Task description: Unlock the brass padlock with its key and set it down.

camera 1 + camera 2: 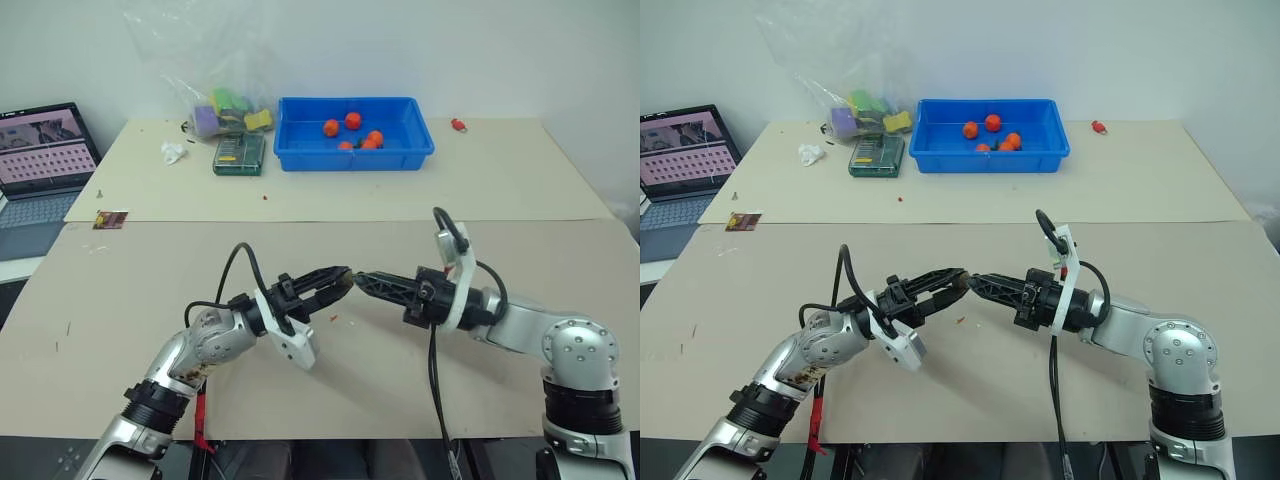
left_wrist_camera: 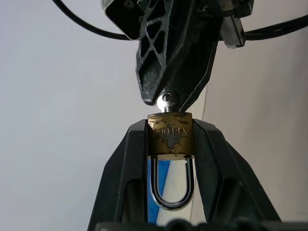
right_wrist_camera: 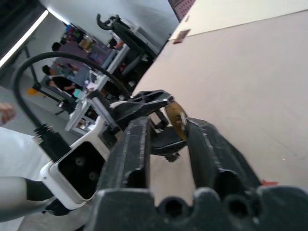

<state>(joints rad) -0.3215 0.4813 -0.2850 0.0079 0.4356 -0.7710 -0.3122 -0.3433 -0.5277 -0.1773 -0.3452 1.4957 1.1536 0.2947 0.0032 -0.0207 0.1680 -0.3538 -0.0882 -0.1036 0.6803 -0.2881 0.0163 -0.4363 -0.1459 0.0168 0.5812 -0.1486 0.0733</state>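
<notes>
Above the table [image 1: 520, 260], left gripper [image 2: 170, 126] clamps the brass padlock [image 2: 170, 137], shackle still seated; right gripper [image 1: 362, 279] meets it tip-to-tip, fingers parted around the key [image 2: 166, 102].

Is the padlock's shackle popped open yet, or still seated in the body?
Still seated: in the left wrist view both legs of the silver shackle run into the brass padlock, clamped in the left gripper, key in its end.

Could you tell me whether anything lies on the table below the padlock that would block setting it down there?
Nothing visible does. The left gripper holds the brass padlock above bare table; a small red scrap lies nearby, and the blue bin sits far back.
</notes>
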